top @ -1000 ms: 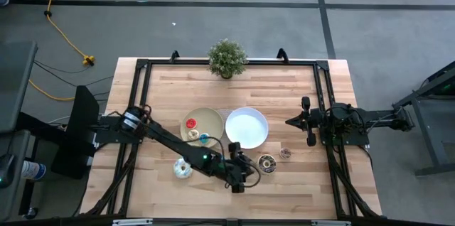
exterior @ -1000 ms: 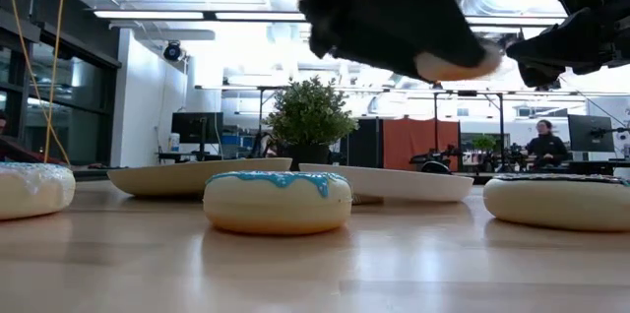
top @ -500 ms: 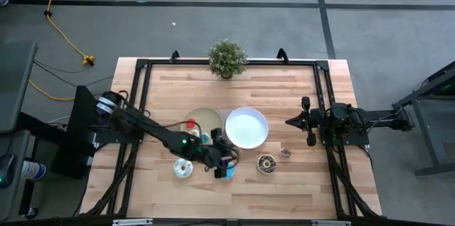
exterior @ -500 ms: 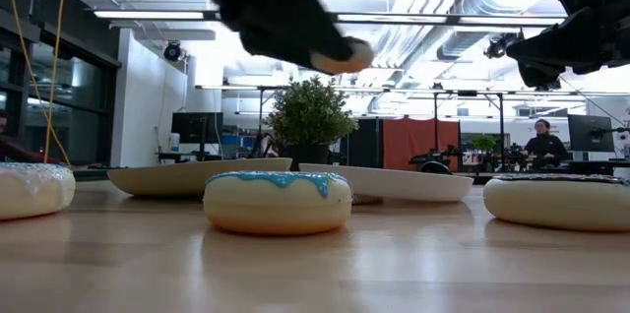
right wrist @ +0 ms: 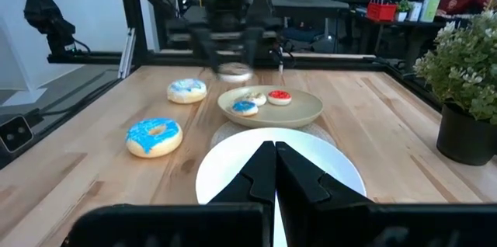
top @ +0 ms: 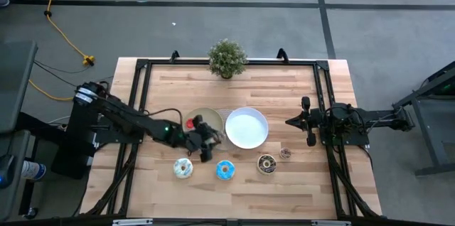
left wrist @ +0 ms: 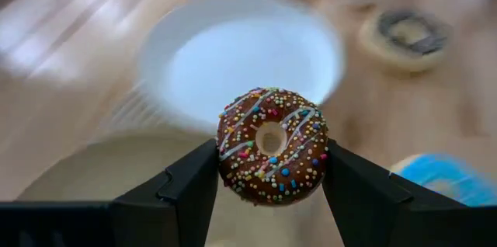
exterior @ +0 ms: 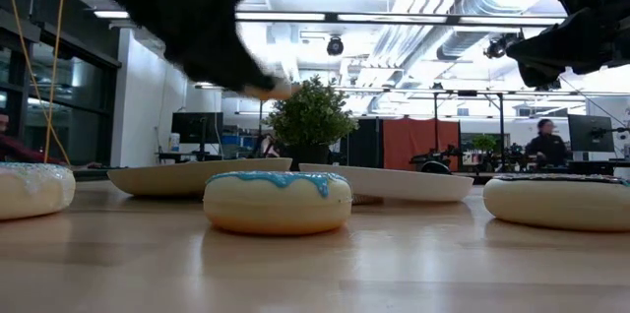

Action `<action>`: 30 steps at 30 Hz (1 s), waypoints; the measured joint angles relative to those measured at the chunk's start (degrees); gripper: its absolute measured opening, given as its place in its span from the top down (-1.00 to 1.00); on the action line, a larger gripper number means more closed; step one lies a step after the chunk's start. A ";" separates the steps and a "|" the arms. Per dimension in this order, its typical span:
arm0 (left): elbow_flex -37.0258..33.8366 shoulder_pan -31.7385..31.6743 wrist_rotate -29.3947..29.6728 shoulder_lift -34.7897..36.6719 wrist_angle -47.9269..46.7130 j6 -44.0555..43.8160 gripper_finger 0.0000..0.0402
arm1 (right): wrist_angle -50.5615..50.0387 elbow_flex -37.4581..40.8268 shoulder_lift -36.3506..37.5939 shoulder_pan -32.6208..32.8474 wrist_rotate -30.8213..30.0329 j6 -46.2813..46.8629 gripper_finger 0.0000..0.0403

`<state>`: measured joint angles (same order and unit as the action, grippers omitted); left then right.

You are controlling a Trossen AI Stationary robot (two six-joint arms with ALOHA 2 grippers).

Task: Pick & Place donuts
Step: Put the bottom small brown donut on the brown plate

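My left gripper point(top: 205, 142) is shut on a small dark brown donut point(left wrist: 272, 144) with coloured sprinkles, above the near rim of the beige plate point(top: 210, 116). On that plate lie a red donut point(top: 190, 122) and a small blue one point(right wrist: 245, 107). Flat on the table are a large blue-iced donut point(top: 225, 170), a white sprinkled donut point(top: 183, 168), a dark-iced ring point(top: 266, 163) and a small tan one point(top: 285, 153). My right gripper point(top: 307, 121) waits shut near the table's right side. My left gripper pinches the brown sprinkled donut between its two fingers point(left wrist: 186, 193), which sit on opposite sides of its outer rim point(left wrist: 223, 154). The iced face is turned toward the wrist camera. The donut point(exterior: 271, 89) is lifted clear of the table, below the slanting gripper.
A white plate point(top: 247, 128) sits just right of the beige plate, touching or overlapping it. A potted plant point(top: 227, 58) stands at the far edge. A black frame point(top: 142, 66) runs around the table. Bare wood lies along the near edge and far half.
My left gripper, still shut on the brown donut, has travelled from near the dark-iced ring toward the table's left and far side, passing over the blue donut to the beige plate's near rim. The blue donut, hidden under the arm before, now shows.
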<state>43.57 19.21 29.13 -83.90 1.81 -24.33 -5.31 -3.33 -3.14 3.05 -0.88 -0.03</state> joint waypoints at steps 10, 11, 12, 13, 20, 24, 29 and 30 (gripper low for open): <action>-7.07 -6.46 3.00 4.16 -0.22 -3.48 -0.04 | -0.14 0.02 -0.69 -0.01 0.00 0.00 1.00; -7.45 -7.03 2.97 4.04 0.45 -3.48 -0.04 | 0.02 0.02 -0.78 0.00 0.00 -0.01 1.00; -8.03 -7.63 3.03 4.13 0.49 -3.48 -0.04 | 0.06 0.00 -0.91 -0.02 -0.01 0.00 1.00; -8.51 -8.10 3.03 4.13 0.15 -3.55 -0.04 | -0.12 0.01 -0.92 -0.01 0.01 0.00 1.00; -12.09 -11.07 3.34 4.09 0.34 -10.19 -0.04 | 0.00 0.00 -1.75 0.00 0.00 0.00 1.00; -13.33 -11.46 4.07 4.09 0.23 -12.40 -0.04 | -0.05 0.00 -1.74 0.00 -0.01 -0.01 1.00; -14.16 -11.35 4.66 4.06 0.19 -14.51 -0.04 | -0.03 0.00 -1.75 -0.01 0.01 0.01 1.00; -14.33 -11.36 4.88 4.06 -0.05 -15.36 -0.04 | -0.01 0.00 -1.75 -0.01 -0.01 0.00 1.00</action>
<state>29.24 7.85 34.01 -79.83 1.76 -39.69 -5.32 -3.33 -4.89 3.03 -0.89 -0.03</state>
